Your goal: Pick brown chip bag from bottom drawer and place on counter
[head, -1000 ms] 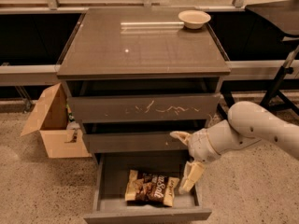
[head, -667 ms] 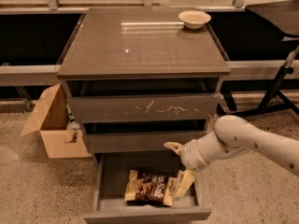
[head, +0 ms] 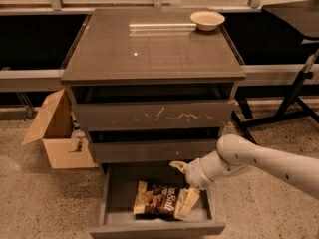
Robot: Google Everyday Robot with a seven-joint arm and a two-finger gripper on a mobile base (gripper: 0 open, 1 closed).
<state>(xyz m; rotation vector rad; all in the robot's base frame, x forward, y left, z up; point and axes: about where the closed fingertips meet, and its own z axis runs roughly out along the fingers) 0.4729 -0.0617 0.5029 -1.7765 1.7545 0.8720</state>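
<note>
The bottom drawer (head: pixel 155 229) stands pulled out below the front edge of the counter (head: pixel 149 51). The brown chip bag (head: pixel 158 200) lies flat inside it, near the centre. The gripper (head: pixel 180 188) hangs over the bag's right end, reaching in from the right side, its fingers spread apart: one points up toward the middle drawer, the other angles down and seems to touch the bag. A pale bowl (head: pixel 208 20) sits at the counter's back right corner.
</note>
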